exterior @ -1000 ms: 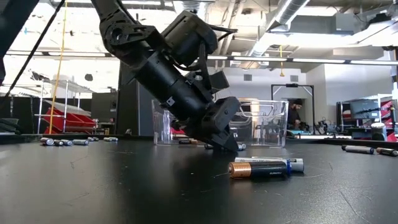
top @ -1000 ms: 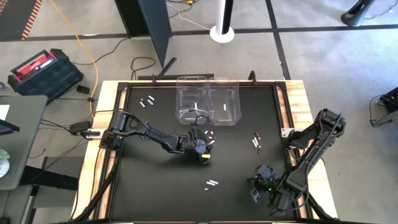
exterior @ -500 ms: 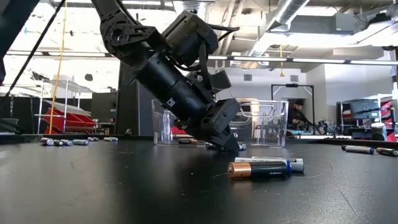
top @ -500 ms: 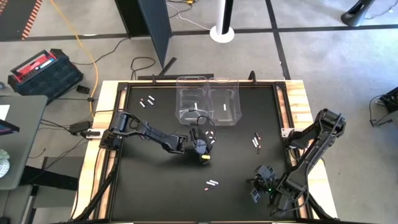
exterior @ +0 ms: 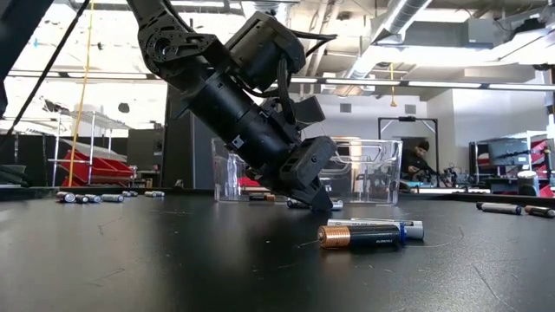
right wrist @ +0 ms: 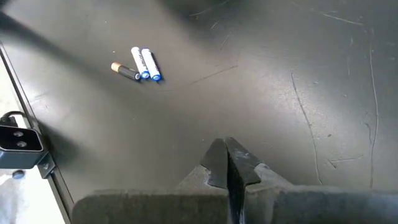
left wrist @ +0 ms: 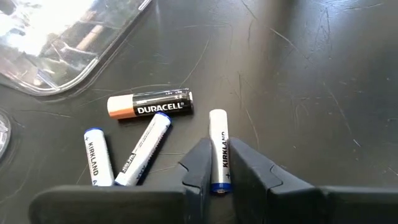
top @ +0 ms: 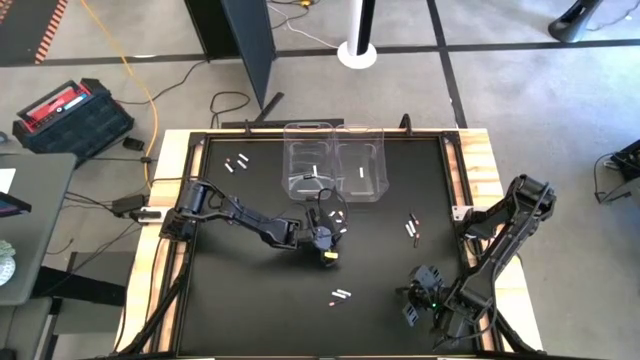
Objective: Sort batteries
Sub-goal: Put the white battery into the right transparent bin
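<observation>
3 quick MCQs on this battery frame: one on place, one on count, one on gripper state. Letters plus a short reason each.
1. Where is the left gripper?
A. over the far-left battery group
B. at the cluster of cells just in front of the clear bins
C. parked at the table's right edge

2. How many batteries show in the left wrist view?
A. two
B. four
C. six

3. The left gripper's fingers are:
A. spread wide over bare mat
B. inside a bin
C. close on either side of a white battery

Answers:
1 B: the high view has it just in front of the clear bins.
2 B: three white cells plus one black-and-copper battery.
3 C: both fingers flank the white battery lying on the mat.
</observation>
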Available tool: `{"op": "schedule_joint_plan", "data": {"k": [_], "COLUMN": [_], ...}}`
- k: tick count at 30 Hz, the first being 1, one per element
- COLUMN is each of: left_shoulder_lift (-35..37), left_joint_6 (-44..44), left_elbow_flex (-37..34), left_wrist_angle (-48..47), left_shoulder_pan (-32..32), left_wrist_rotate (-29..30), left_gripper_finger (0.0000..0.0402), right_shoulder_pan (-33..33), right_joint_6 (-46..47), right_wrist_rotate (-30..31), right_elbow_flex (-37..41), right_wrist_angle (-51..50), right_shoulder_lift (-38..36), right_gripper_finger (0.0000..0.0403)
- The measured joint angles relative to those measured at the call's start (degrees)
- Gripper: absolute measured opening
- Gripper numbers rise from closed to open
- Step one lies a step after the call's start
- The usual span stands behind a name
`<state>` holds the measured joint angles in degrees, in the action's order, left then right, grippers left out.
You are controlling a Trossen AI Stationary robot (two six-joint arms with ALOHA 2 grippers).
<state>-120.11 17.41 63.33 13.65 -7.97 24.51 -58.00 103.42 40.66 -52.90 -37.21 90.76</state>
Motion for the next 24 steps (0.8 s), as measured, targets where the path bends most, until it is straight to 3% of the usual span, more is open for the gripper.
{"op": "schedule_joint_plan", "data": {"k": [24], "left_shoulder_lift": [3.76], "left_joint_6": [0.22], "left_elbow_flex": [-0.3], "left_wrist_angle": [-1.81], "left_shoulder_pan": [-1.18], "left_wrist_rotate": [-1.05], "left_gripper_finger": [0.0046], "right_shoulder_pan": [-0.04], "right_joint_6": [-1.9], "right_wrist_rotate": [0.0], "right_elbow_flex": [0.0], "right_wrist_angle": [0.22], "right_shoulder_lift": [-0.02], "right_gripper_finger": [0.0007]}}
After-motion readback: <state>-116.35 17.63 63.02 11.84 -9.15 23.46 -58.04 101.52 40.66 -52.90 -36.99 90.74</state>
